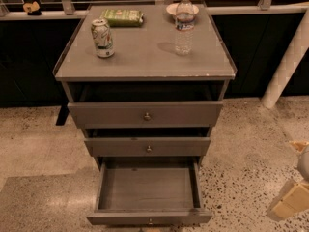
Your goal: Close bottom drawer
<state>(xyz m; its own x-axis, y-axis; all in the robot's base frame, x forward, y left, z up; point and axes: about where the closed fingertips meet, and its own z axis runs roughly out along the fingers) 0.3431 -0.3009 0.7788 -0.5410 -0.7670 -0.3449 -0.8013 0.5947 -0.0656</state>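
The bottom drawer [147, 187] of the grey cabinet [145, 71] stands pulled far out, its grey box empty and its thin front panel [149, 217] near the lower edge of the camera view with a small round knob [150, 222]. The middle drawer [147, 147] and top drawer [145, 114] each stick out a little. My gripper [289, 202] shows as blurred cream-coloured parts at the lower right edge, well to the right of the bottom drawer and apart from it.
On the cabinet top stand a soda can [103, 37], a water bottle [184, 24], a green packet [122, 17] and a small bowl [171, 8]. A white post [289, 57] rises at the right. Speckled floor surrounds the cabinet.
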